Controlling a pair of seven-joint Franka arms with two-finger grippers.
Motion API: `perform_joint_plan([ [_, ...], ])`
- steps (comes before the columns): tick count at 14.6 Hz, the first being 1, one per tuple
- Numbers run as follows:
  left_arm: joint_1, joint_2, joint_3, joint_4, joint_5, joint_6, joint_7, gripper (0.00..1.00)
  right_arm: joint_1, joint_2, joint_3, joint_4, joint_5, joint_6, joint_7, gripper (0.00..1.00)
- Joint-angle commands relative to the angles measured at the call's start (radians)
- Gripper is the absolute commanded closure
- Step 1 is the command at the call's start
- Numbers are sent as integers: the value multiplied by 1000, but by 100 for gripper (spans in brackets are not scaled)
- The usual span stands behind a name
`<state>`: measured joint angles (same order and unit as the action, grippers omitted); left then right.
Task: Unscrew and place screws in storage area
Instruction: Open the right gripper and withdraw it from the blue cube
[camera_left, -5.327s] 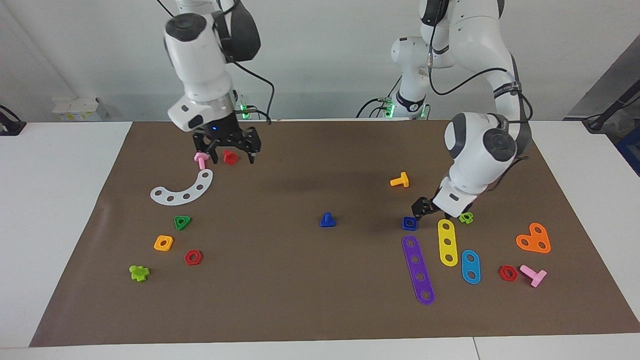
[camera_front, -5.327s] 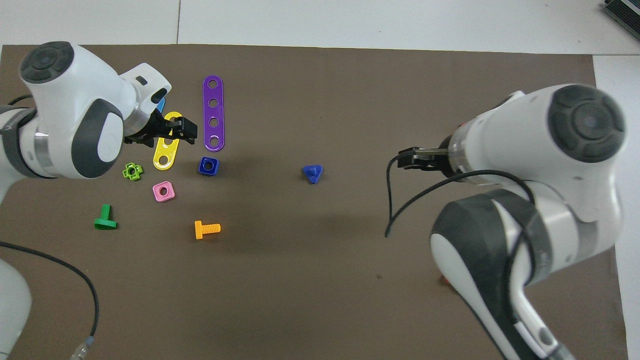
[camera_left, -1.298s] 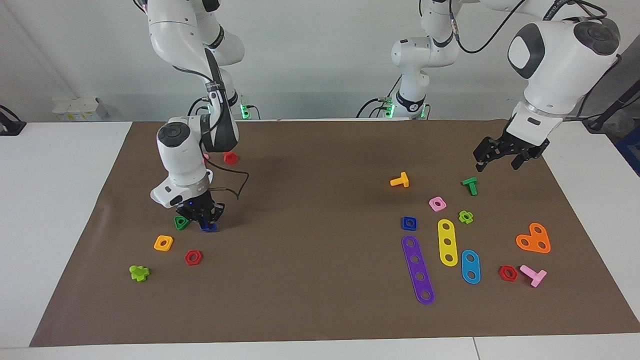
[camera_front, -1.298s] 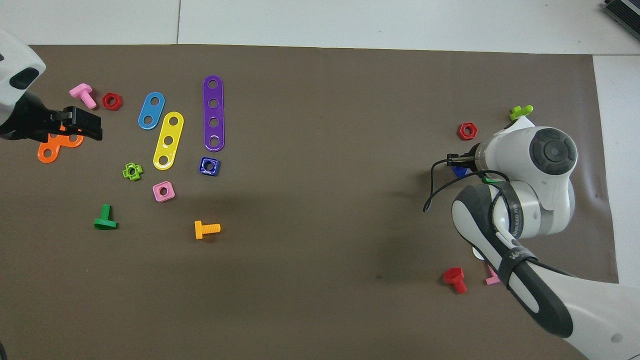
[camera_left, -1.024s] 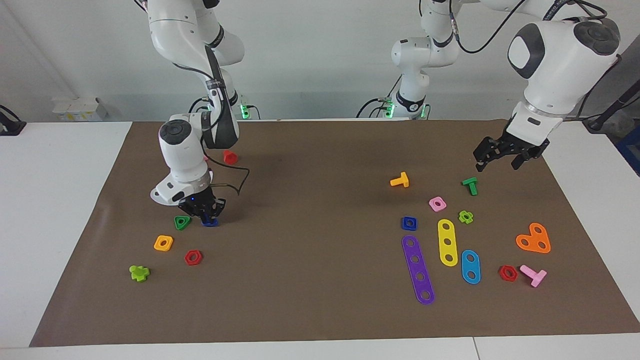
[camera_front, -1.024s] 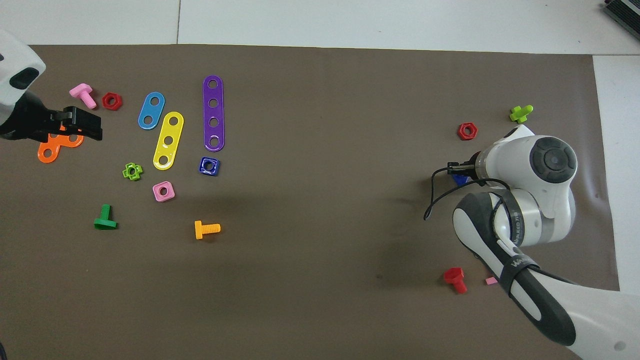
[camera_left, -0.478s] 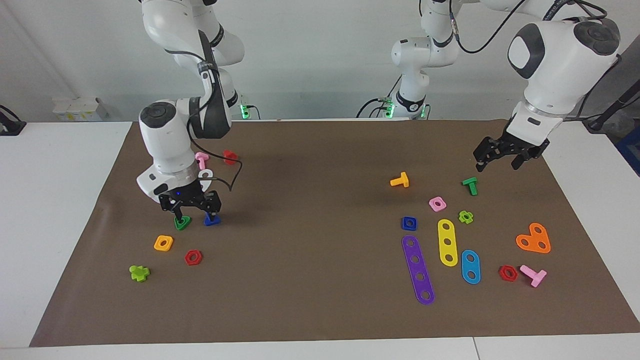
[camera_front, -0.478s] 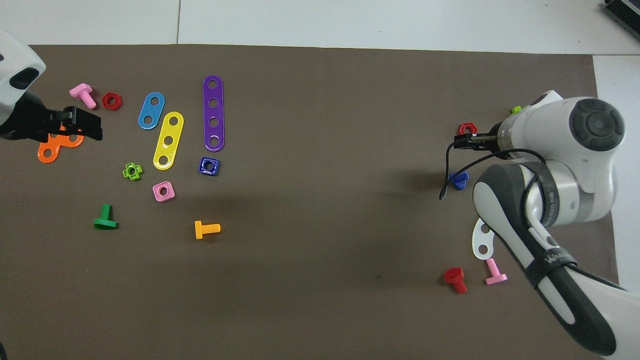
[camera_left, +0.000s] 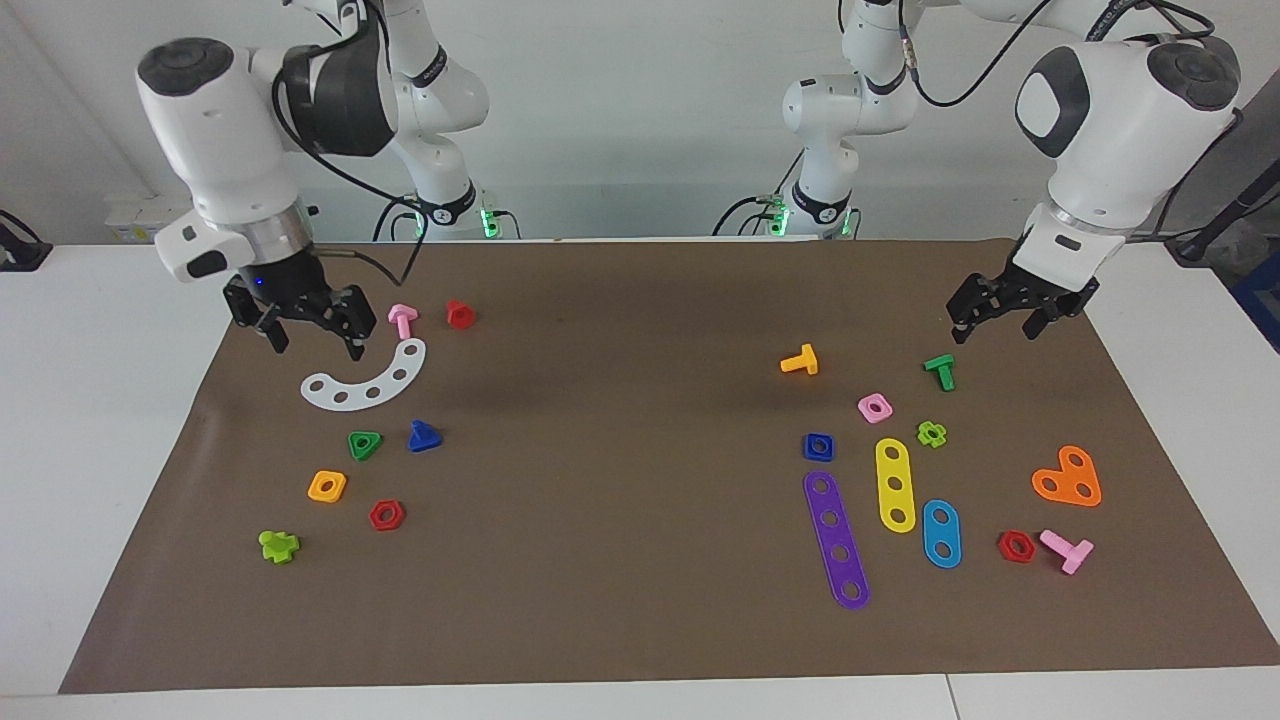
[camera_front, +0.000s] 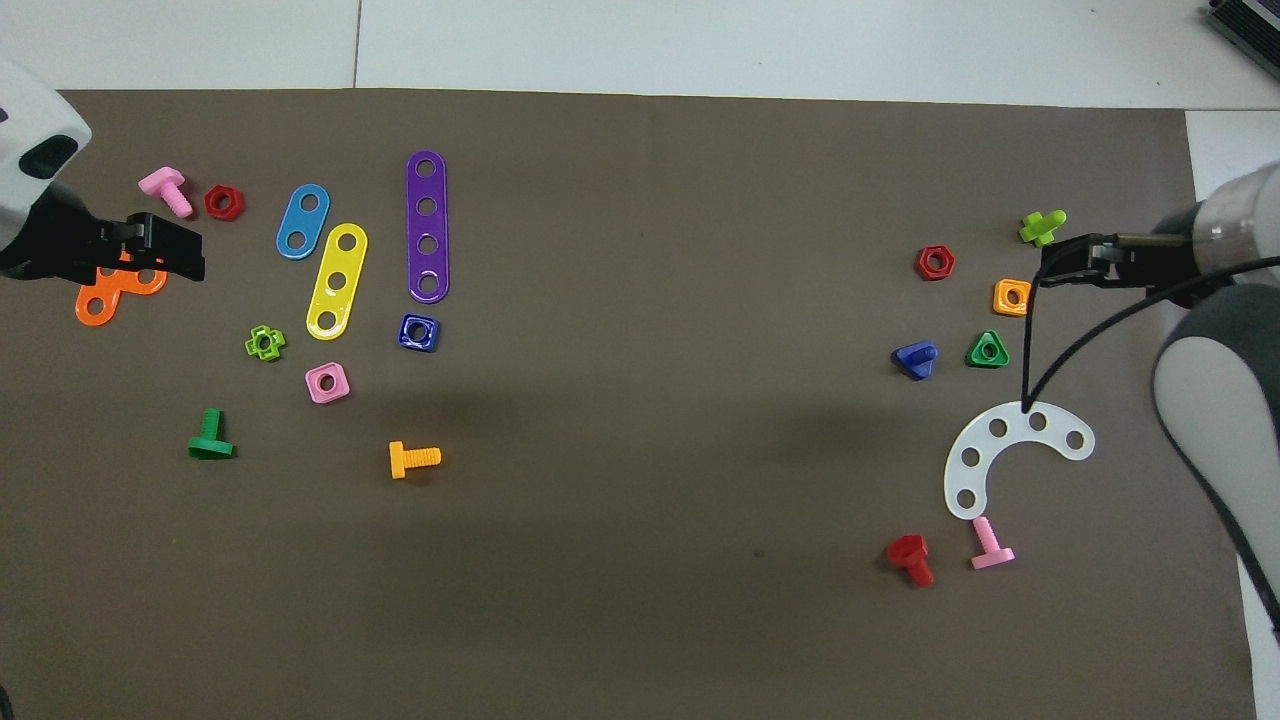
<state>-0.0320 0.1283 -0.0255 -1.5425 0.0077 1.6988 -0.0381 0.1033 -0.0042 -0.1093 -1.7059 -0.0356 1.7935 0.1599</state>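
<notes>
The blue screw (camera_left: 424, 437) lies free on the brown mat (camera_left: 620, 560), in the middle left of the facing view, just beside a green triangular nut (camera_left: 364, 445). In the overhead view the same screw (camera_front: 915, 359) is at the middle right and rests tilted on its head, with the stub showing.

The right end effector (camera_left: 312, 325) hangs in the air in the upper left of the facing view, over the mat edge near a white curved plate (camera_left: 366, 380), with its fingers apart and nothing between them. In the overhead view it (camera_front: 1075, 262) enters from the right border, and most of the arm is cut off there.

The left end effector (camera_left: 1000, 312) hangs in the upper right of the facing view, above a green bolt (camera_left: 940, 371), fingers apart and empty. In the overhead view it (camera_front: 160, 247) partly hides an orange plate (camera_front: 100, 300) at the left border of the desk.
</notes>
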Motion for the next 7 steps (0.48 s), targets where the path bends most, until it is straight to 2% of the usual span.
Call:
perform_joint_plan([
  [1,4,-35,-2,-42,20,21,-2,0,-49,-46,0,47,42,-136,-11,0],
  [3,4,-35,-2,-41,20,21,-2,0,-51,-46,-1,103,30,-224,-13,0],
  [7,4,-35,-2,-42,20,21,-3,0,-47,-46,5,104,23,-249,-22,0],
])
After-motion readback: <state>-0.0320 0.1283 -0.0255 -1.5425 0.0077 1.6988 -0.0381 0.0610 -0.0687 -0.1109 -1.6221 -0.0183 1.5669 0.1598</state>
